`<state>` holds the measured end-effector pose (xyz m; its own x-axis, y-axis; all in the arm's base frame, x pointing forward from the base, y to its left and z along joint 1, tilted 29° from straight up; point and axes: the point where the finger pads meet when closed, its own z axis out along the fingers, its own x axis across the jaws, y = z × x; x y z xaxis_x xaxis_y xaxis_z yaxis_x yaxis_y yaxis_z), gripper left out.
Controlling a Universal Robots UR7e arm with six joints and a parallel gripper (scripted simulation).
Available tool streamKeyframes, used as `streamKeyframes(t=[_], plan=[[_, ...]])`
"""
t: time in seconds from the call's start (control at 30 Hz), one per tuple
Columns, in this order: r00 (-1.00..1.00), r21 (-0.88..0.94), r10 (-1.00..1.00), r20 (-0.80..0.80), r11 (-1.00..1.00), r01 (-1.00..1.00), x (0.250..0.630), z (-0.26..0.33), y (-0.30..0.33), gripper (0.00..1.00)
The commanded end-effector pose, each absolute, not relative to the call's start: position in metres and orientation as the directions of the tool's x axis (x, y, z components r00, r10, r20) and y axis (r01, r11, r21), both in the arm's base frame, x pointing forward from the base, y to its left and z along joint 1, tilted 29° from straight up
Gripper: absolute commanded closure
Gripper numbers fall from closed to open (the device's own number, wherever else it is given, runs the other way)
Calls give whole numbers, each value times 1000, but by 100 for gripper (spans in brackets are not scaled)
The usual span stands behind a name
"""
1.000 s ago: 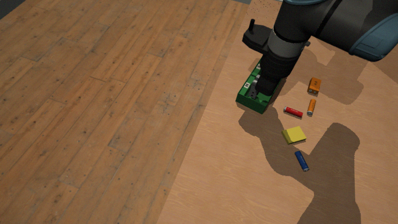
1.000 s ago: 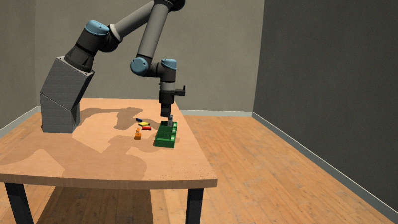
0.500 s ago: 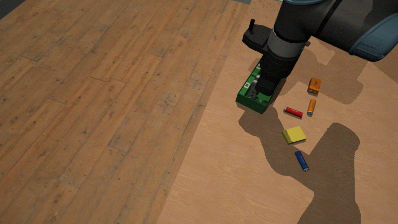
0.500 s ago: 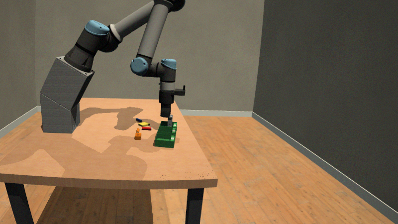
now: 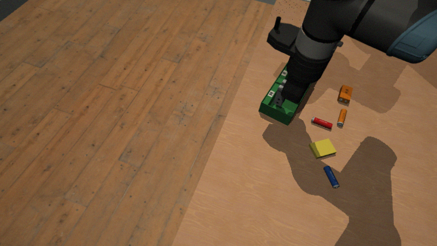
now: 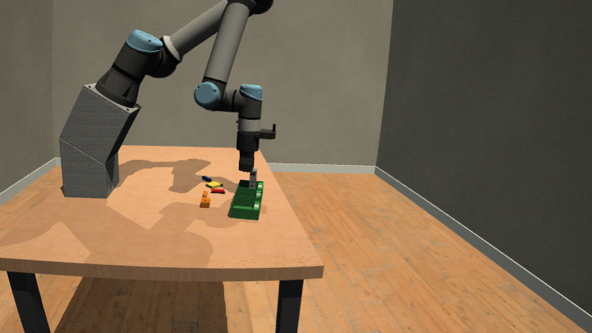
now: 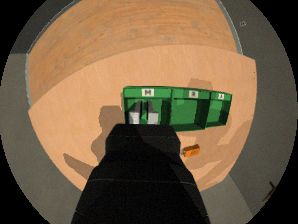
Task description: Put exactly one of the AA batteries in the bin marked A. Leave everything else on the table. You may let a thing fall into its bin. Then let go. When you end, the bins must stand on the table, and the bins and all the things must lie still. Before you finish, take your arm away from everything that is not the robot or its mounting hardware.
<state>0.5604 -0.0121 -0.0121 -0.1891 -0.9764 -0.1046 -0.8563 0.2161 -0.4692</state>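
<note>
Battery of red colour (image 5: 322, 123) (image 6: 217, 191) is, I judge, the handiest one to take, and it lies on the table, between the gripper (image 5: 280, 91) (image 6: 252, 180) (image 7: 144, 106) and the side of the arm's base (image 6: 82, 174). In the top view it is to the right of and lower than the fingers, which stand at the bin marked M (image 5: 276, 113) (image 7: 125, 107). Thus the tool must first rise above the walls, then go back toward the base.

The long axis of this battery runs nearly across the row of bins, while the two fingers are spread along the row. So I think only a small turn of the wrist is needed to close over its sides. The fingers are a little apart, and I see nothing held between them; probably they must part more before going down.

The red battery is a slim cylinder, lying flat, with a silvery end turned toward the bins. An orange battery (image 5: 342, 117) (image 6: 205, 193) of similar form is just beside it, so a wide finger could push this one. A blue battery (image 5: 331, 176) (image 6: 206, 178) lies farther, past the yellow block (image 5: 324, 147) (image 6: 213, 184). The prints are too small for me to confirm the type AA. The orange square battery (image 5: 345, 94) (image 6: 205, 202) (image 7: 192, 150) should stay. The bin marked A (image 6: 245, 213) (image 7: 229, 111) is at the opposite end from M, and no battery shows in it.
</note>
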Motion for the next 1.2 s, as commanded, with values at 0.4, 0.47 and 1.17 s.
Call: streamKeyframes(t=[0.4,0.47,1.17], plan=[[-189,-470,-976,-104,216,-856,549,9,-12,69],[-189,-470,-976,-104,216,-856,545,16,-12,69],[-189,-470,-976,-104,216,-856,508,84,-12,69]])
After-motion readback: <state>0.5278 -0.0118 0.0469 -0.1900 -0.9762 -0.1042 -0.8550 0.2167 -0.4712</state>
